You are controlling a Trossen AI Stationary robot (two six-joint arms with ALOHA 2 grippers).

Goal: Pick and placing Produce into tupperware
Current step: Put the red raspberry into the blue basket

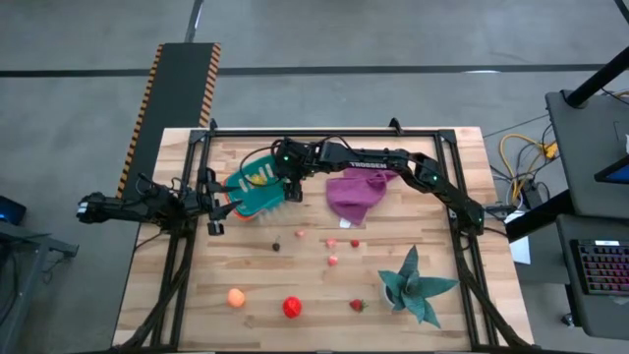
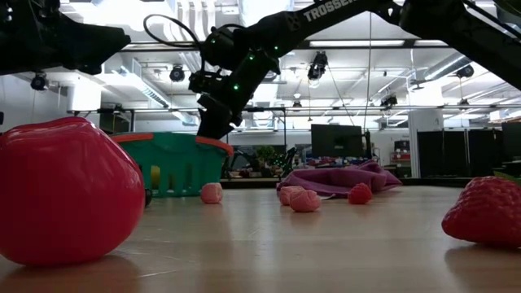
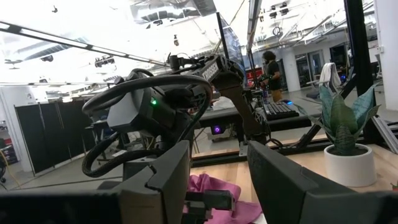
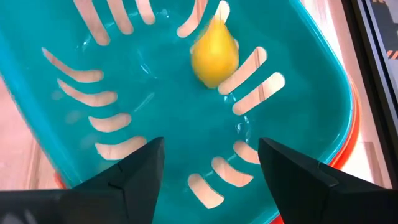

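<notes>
The teal tupperware (image 1: 257,189) with an orange rim stands at the far left of the table. A yellow fruit (image 4: 214,53) is inside it, clear of any finger. My right gripper (image 4: 211,163) hangs open just above the tupperware's inside, slanting down, with nothing between its fingers; the high view shows this gripper (image 1: 291,185) at the tupperware's right side. My left gripper (image 3: 217,180) waits open at the table's left edge, beside the tupperware. An orange ball (image 1: 236,296), a red ball (image 1: 292,307) and a strawberry (image 1: 357,305) lie near the front edge.
A purple cloth (image 1: 356,195) lies right of the tupperware under my right arm. A teal spiky plant (image 1: 418,285) stands at the front right. Small pink, red and dark bits (image 1: 331,243) are scattered mid-table. A black frame (image 1: 192,236) rims the table.
</notes>
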